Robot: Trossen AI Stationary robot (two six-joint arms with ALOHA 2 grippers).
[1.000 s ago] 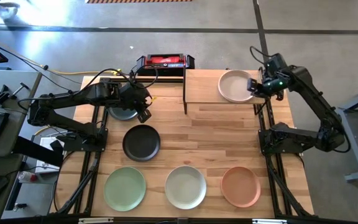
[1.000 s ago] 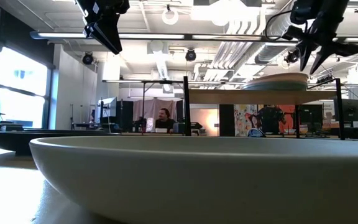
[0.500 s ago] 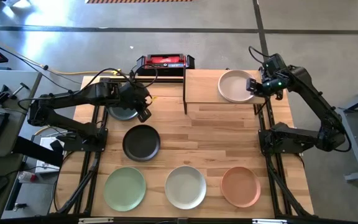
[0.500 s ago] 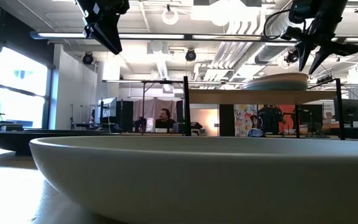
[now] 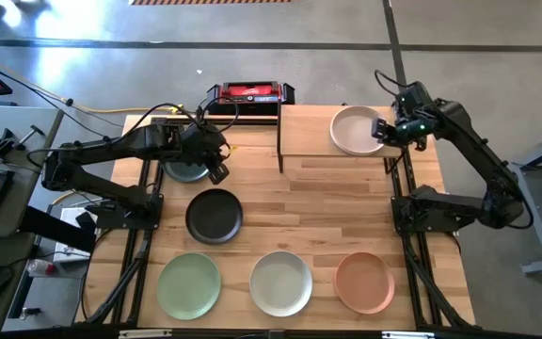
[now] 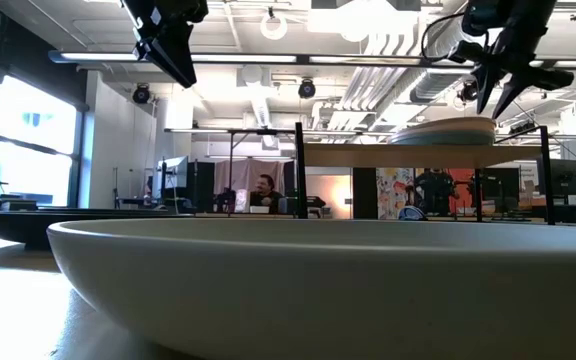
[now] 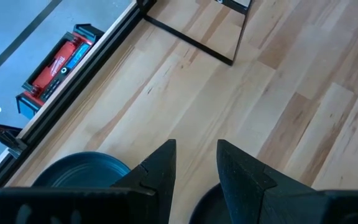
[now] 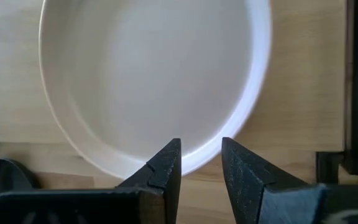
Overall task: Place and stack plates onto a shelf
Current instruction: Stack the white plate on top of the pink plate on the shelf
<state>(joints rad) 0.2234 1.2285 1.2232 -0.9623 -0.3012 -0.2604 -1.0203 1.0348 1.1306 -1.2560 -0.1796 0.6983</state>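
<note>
Plates: a pale stack (image 5: 353, 130) sits on the shelf (image 5: 309, 132) at the worktop's far right corner, right gripper (image 5: 384, 130) fingers narrowly parted above its rim, holding nothing; left gripper (image 5: 216, 169) likewise near the grey-blue plate (image 5: 184, 170).

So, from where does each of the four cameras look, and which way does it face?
High view: above the table, facing down; both arms, left gripper, right gripper, shelf.
Low view: at table height, facing across to the room, behind an off-white plate; both grippers hang from above.
Left wrist view: looks past its own fingers at the tabletop, grey-blue plate.
Right wrist view: looks past its own fingers at the pale plate.
Shared: the pale plate on the shelf shows in the high, low and right wrist views.
</note>
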